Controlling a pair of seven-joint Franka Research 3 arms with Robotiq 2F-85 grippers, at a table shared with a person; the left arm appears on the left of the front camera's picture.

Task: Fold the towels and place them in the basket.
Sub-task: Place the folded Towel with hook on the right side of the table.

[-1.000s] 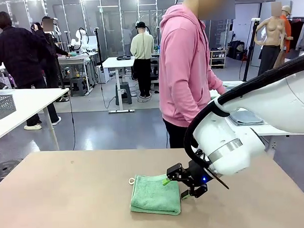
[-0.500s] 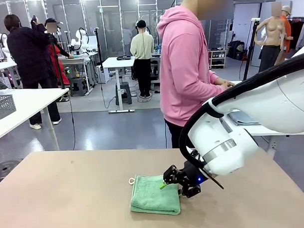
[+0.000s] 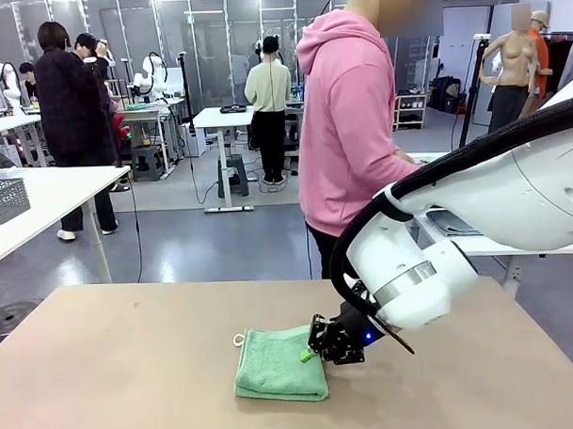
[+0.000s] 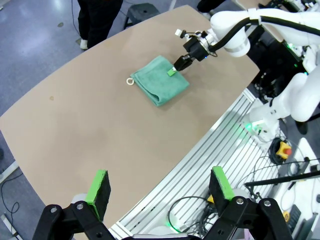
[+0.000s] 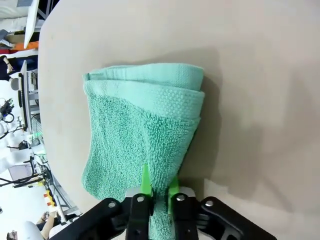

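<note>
A folded mint green towel [image 3: 276, 364] lies on the tan table, with its small loop [image 3: 238, 340] at the far left corner. My right gripper [image 3: 315, 351] is shut on the towel's right edge. In the right wrist view the green pads [image 5: 146, 184] pinch the towel [image 5: 142, 130] between them. The left wrist view has the towel [image 4: 159, 81] far off on the table, the right gripper [image 4: 174, 69] on its edge. My left gripper [image 4: 160, 186] hangs high above the table's near edge, open, with nothing between its fingers. The basket is on the white side table at the left.
A person in a pink hoodie [image 3: 349, 128] stands at the far side of the table, turned toward a side table at the right. The tan tabletop [image 3: 122, 371] is bare to the left of the towel. A rail and cables [image 4: 215, 145] run below the table's near edge.
My right gripper has gone from open to shut on the towel's right edge. Gripper and towel have shifted a little to the left.
</note>
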